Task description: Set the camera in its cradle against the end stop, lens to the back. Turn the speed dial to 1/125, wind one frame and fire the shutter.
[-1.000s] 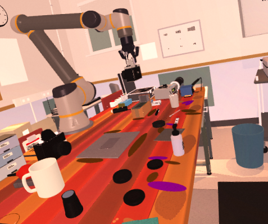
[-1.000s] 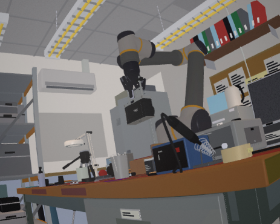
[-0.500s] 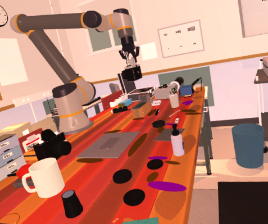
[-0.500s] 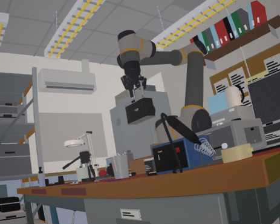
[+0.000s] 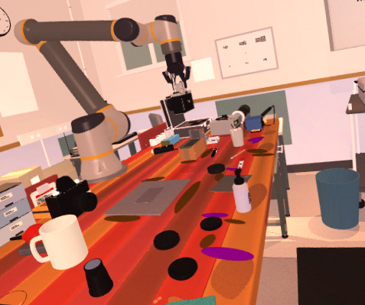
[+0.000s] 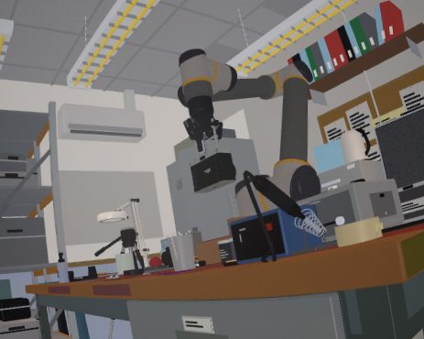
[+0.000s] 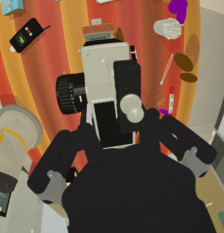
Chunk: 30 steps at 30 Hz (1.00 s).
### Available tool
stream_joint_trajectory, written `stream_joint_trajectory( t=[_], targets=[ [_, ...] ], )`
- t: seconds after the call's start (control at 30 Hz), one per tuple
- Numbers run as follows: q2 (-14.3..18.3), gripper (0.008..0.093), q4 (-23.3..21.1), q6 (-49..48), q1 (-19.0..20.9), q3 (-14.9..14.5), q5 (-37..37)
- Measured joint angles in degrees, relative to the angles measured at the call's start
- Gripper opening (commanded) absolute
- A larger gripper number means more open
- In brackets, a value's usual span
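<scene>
The camera, a black and silver body with a black lens barrel sticking out to one side, hangs high in the air above the far end of the bench. Below it on the bench stands the brown cradle block. My gripper points straight down over the camera's top plate, and it is closed on the camera, holding it clear of the bench.
A grey mat lies mid-bench, with a second black camera, a white mug, black lens caps and a white bottle nearer. A soldering station, a cup of swabs and a remote crowd the far end.
</scene>
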Motion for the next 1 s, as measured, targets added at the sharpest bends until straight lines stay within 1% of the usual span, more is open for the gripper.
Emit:
stream_joint_trajectory(
  t=[0.4, 0.77, 1.0],
  targets=[
    [1.4, 0.008, -4.7, 0.0, 0.0, 3.3, 0.0],
    [3.6, 0.008, -10.4, 0.0, 0.0, 6.8, 0.0],
    [5.0, 0.008, -13.5, 0.0, 0.0, 8.5, 0.0]
  ],
)
